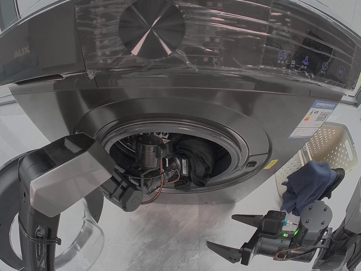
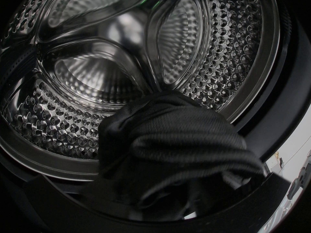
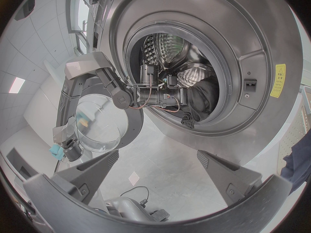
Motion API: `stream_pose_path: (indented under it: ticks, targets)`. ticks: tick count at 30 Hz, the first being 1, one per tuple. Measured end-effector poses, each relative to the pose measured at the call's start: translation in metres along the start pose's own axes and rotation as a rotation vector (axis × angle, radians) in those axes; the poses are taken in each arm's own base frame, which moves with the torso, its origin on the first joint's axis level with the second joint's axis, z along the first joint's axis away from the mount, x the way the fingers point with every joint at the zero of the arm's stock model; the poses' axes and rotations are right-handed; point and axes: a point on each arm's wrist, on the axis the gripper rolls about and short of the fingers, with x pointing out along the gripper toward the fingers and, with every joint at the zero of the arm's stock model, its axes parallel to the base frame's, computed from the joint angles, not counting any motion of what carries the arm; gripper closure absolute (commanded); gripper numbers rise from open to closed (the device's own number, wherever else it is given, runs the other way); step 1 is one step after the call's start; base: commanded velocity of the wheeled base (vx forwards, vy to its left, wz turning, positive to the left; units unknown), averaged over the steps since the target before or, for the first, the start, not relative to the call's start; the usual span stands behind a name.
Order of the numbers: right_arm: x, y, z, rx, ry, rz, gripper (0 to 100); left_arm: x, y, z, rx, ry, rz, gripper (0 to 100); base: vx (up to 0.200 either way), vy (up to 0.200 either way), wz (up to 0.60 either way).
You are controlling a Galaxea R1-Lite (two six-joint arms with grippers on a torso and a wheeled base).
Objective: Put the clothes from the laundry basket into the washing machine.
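Ribbed black garment (image 2: 181, 146) bunched against the dimpled, perforated steel drum (image 2: 58, 123).

Pale grey marbled floor (image 1: 169, 230) spreads across the foreground, glossy with soft reflections; 1 thin black cable (image 3: 137, 191) curls on it; a white tiled surface (image 3: 39, 33) carries 1 lit rectangular panel (image 3: 16, 84); a framed window (image 3: 77, 13) adjoins the tiles.

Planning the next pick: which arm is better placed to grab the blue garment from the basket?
Right. The right gripper hangs open near the blue garment draped over the laundry basket; the left arm is inside the washing machine with the black garment.
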Motion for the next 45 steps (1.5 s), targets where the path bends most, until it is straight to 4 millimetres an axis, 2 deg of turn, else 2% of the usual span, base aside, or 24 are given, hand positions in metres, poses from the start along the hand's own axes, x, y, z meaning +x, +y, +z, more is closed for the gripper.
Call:
stream_pose_path:
  ticks: [8, 12, 19, 20, 26, 30, 38, 45]
  targets:
    - [0.000, 0.001, 0.000, -0.001, 0.001, 0.003, 0, 0.016, 0.006, 0.002, -0.007, -0.047, 0.049, 100, 0.000, 0.000, 0.00]
    - [0.001, 0.001, -0.001, -0.001, 0.004, 0.005, 0, 0.028, 0.015, 0.020, -0.024, -0.138, 0.119, 100, 0.000, 0.000, 0.00]
    - [0.002, 0.001, -0.002, 0.000, 0.010, 0.007, 0, 0.039, 0.042, 0.050, -0.074, -0.291, 0.220, 100, 0.000, 0.000, 0.00]
    - [0.002, 0.002, -0.002, -0.001, 0.010, 0.007, 0, 0.039, 0.045, 0.052, -0.077, -0.300, 0.224, 0, 0.000, 0.000, 0.00]
    - [0.003, 0.002, -0.003, -0.001, 0.013, 0.009, 0, 0.039, 0.045, 0.050, -0.093, -0.301, 0.222, 0, 0.000, 0.000, 0.00]
    - [0.003, 0.002, -0.003, -0.001, 0.014, 0.009, 0, 0.036, 0.036, 0.041, -0.111, -0.255, 0.199, 0, 0.000, 0.000, 0.00]
    - [0.002, 0.002, -0.003, 0.000, 0.015, 0.007, 0, 0.009, 0.018, 0.009, -0.096, -0.022, 0.162, 0, 0.000, 0.000, 0.00]
    - [0.002, 0.002, -0.003, -0.001, 0.016, 0.009, 0, -0.019, 0.012, -0.003, 0.007, 0.113, 0.164, 0, 0.000, 0.000, 0.00]
